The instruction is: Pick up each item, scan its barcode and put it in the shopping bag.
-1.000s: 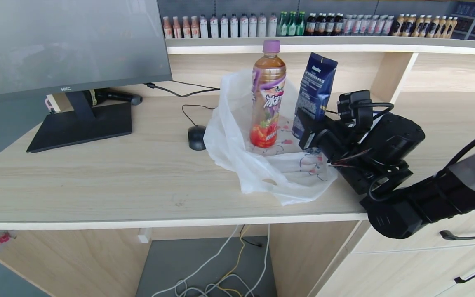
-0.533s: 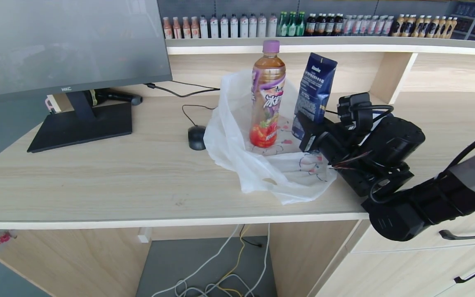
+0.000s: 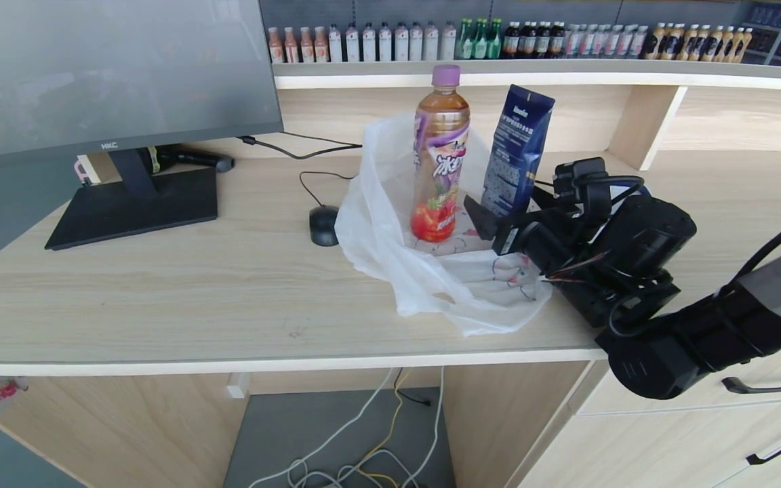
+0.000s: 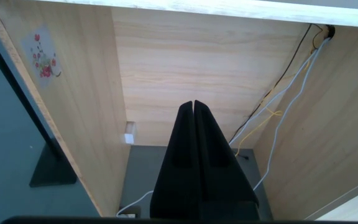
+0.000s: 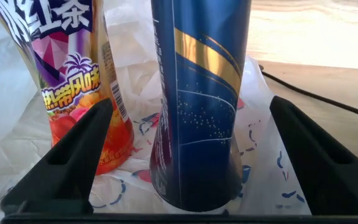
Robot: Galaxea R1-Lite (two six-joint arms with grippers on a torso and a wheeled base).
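Head view: right claw [image 3: 504, 205] has opened around blue pouch [image 3: 519, 146].

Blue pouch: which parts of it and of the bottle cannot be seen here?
Head view: the blue pouch has its lower end hidden behind the right end effector.
Right wrist view: the blue pouch's top is cut off by the picture's edge.
Right wrist view: the bottle loses its cap and neck at the same edge.
Head view: the blue pouch's print is too small to find a barcode.

Head high, wrist close (shared pouch [image 3: 518, 149])
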